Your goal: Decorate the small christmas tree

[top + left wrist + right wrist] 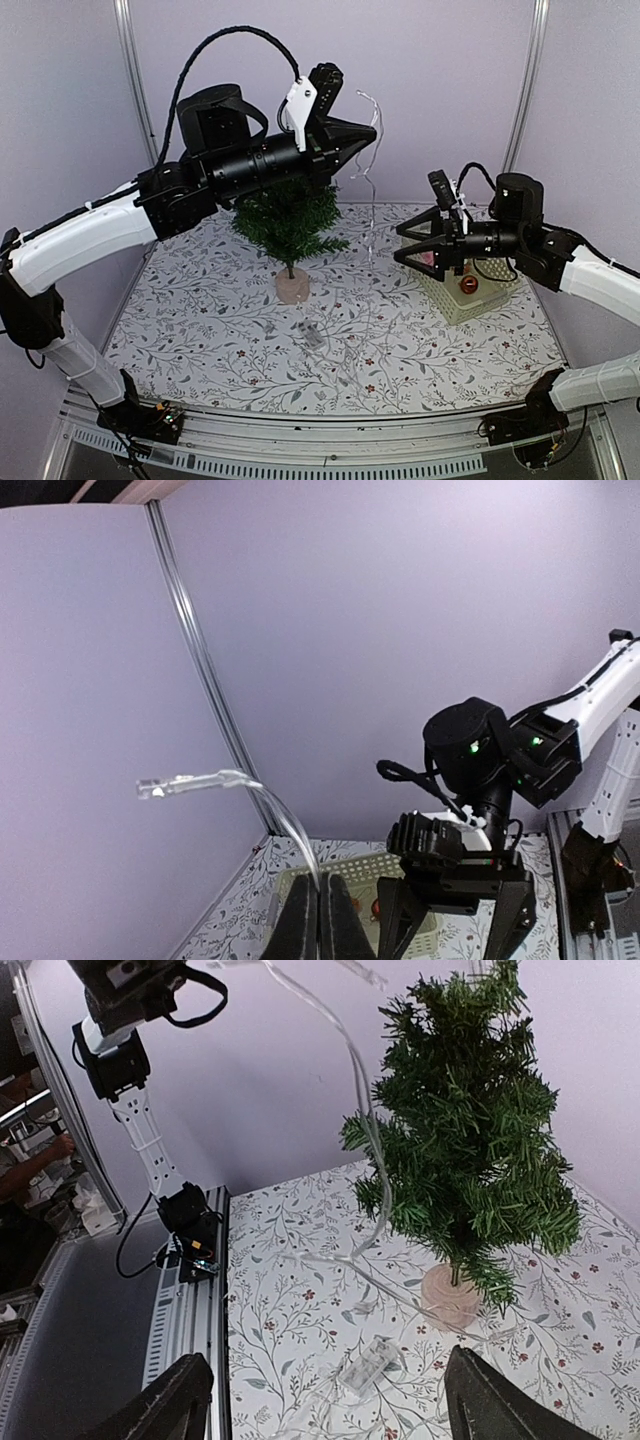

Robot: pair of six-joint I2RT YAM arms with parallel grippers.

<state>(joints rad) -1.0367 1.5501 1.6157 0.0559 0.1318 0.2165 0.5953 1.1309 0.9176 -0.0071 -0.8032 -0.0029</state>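
Pale lilac walls [440, 60] enclose a floral-patterned table [190, 330]; metal corner posts [133, 70] rise at eleven and one o'clock; an aluminium rail [330, 432] lies at six.

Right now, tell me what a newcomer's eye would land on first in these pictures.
The left gripper stands out first, raised high above the small christmas tree in the middle of the table. It is shut on a clear strand that dangles down beside the branches. Next comes the right gripper, open wide, by the pale basket on the right.
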